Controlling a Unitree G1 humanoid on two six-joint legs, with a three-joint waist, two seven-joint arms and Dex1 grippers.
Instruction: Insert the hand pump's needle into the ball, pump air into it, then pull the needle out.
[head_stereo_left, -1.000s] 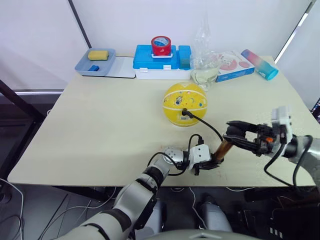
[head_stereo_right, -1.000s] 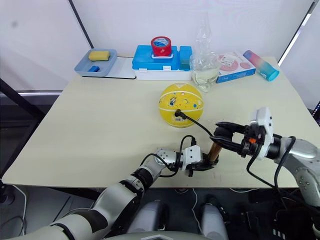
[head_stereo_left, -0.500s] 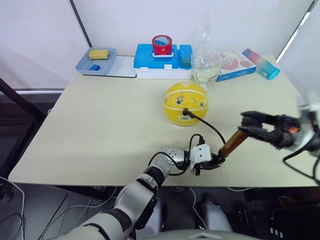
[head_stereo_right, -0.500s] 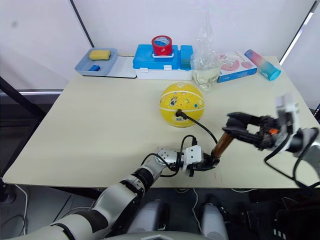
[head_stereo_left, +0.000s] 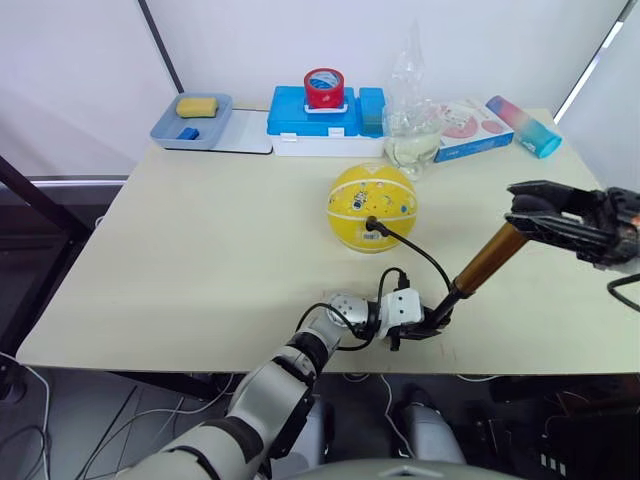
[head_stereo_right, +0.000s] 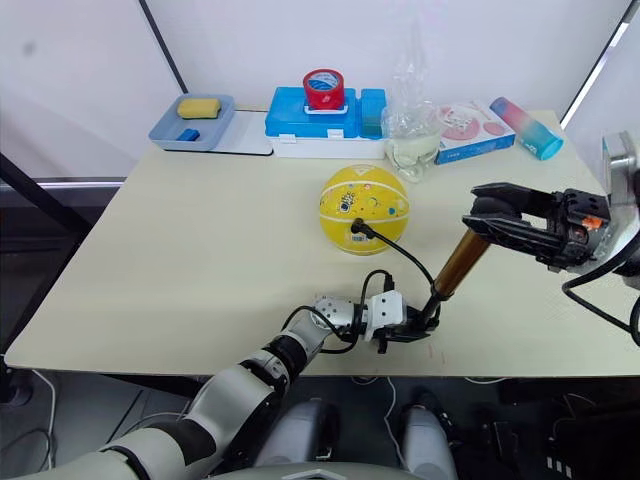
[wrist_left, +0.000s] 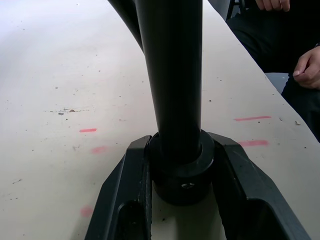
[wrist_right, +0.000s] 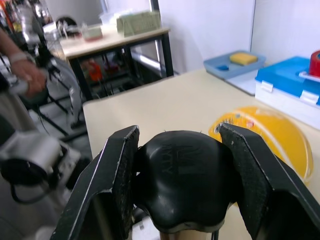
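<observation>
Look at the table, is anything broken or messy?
Nothing stands out. The hand pump is tilted only because both grippers hold it: the left gripper at its base, the right gripper at its handle. Its hose runs to the ball.

The left arm is reaching low across the near edge of the table, forearm pointing toward 3 o'clock, with its white-cased wrist lying almost flat. The left gripper (head_stereo_left: 432, 322) is clamping its two black fingers (wrist_left: 127, 200) on either side of the black bottom end cap of the hand pump (head_stereo_left: 478, 269), touching it on both sides. The right arm is coming in from the 3 o'clock side, raised well above the tabletop, its forearm pointing toward 9 o'clock. The right gripper (head_stereo_right: 492, 215) is gripping the pump's rounded black handle between its textured black pads (wrist_right: 122, 175).
</observation>
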